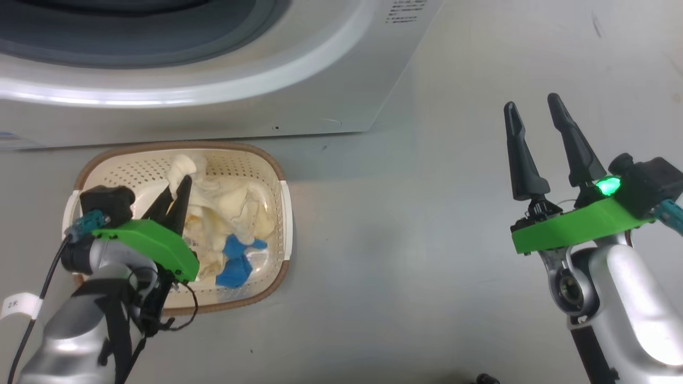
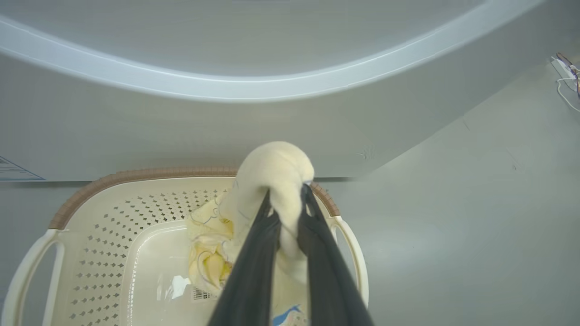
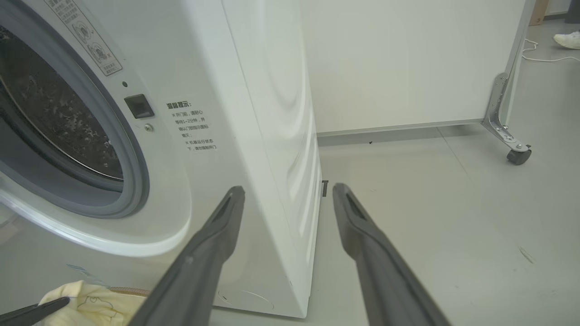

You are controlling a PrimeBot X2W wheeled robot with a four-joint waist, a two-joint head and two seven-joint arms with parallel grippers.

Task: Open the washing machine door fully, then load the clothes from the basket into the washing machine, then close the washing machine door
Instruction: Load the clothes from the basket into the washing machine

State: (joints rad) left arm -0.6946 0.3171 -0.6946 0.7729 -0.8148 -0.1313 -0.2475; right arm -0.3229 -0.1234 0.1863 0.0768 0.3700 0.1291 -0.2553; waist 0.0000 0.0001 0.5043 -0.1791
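Okay, left gripper [image 2: 286,192] was clenched on a bunched fold of the clothes [image 1: 229,208], held up near the washer-side edge of the basket [image 1: 122,165]; the rest of the pile lay mid-basket. Right gripper [image 1: 532,104] hung spread and empty, well apart over the floor [image 1: 400,240]. Fabric looked light, soft, limp: likely to drape, trail, maybe drag the second garment along. A thick bunch seemed a safer hold than a hem. Mouth of the washing machine [image 1: 213,106] stood open just beyond.
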